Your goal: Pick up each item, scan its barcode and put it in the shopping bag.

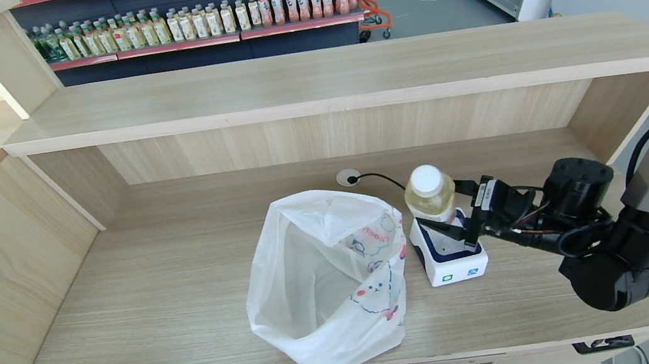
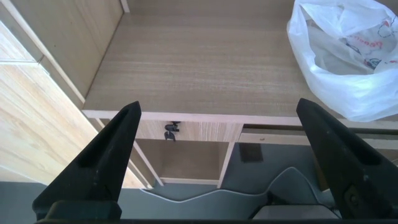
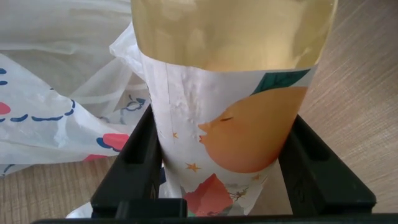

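Currently: right pincer [image 1: 450,209] clamped on the bottle [image 1: 429,191], one finger on each side of the label. In the right wrist view the two black fingers [image 3: 134,163] press against the label's flanks, with the bottle [image 3: 233,124] upright between them.

Bottle: white cap, pale yellow liquid, and a white label printed with an orange face. I see it just above the far end of the scanner [image 1: 450,256]. I cannot tell whether its base touches the scanner.

Scanner: small white box with a dark blue sloped face, standing on the desk [image 1: 144,296] to the right of centre. A black cable [image 1: 378,179] runs from behind it to a round port [image 1: 348,177] set in the desk top.

Shopping bag [image 1: 329,280]: white plastic with a cartoon print, standing on the desk just to the left of the scanner, its mouth open upward. I cannot make out what is inside. The right wrist view shows the bag [image 3: 68,93] crumpled close behind the bottle.

Left pincer [image 2: 219,109]: fingers [image 2: 121,152] spread wide with nothing between them. It hangs off the near edge of the desk on the left side, above a lock [image 2: 169,130] in the front panel. The bag [image 2: 348,56] is well apart from it.

Behind the desk: a raised wooden ledge [image 1: 341,78], then a store shelf [image 1: 200,21] lined with drink bottles.
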Robot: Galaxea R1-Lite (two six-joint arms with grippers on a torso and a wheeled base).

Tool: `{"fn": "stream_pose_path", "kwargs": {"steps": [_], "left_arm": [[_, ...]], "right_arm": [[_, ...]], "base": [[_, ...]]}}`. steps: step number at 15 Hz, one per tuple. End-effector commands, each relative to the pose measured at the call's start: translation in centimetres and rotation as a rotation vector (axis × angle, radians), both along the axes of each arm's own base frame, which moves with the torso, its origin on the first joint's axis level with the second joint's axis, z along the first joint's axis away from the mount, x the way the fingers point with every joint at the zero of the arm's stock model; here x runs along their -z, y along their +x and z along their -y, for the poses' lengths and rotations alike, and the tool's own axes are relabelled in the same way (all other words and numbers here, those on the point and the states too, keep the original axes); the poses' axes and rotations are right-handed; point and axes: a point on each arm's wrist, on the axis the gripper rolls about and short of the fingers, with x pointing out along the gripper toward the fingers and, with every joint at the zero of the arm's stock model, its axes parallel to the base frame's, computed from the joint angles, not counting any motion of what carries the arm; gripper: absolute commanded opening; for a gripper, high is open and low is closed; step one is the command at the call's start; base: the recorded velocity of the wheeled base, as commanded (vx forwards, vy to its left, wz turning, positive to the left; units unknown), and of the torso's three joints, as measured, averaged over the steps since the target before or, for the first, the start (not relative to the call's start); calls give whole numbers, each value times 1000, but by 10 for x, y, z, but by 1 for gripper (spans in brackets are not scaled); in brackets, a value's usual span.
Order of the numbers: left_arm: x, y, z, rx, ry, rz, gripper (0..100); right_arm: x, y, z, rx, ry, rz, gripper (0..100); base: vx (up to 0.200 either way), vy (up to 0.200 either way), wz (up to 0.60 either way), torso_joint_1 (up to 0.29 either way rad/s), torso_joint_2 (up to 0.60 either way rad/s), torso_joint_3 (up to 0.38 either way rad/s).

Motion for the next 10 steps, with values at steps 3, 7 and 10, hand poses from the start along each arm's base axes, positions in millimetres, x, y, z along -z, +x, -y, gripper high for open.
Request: {"fn": "stream_pose_path", "kwargs": {"steps": [3,7,10], "left_arm": [[0,0,0,0,0,0,100],[0,0,0,0,0,0,100],[0,0,0,0,0,1,100]], "right_arm": [[-2,2,6,16,-1,14,0],[-2,4,17,49,-7,19,0],[-1,4,18,52,-8,17,0]], "base": [[0,0,0,0,0,0],[0,0,0,0,0,0],[0,0,0,0,0,0]]}}
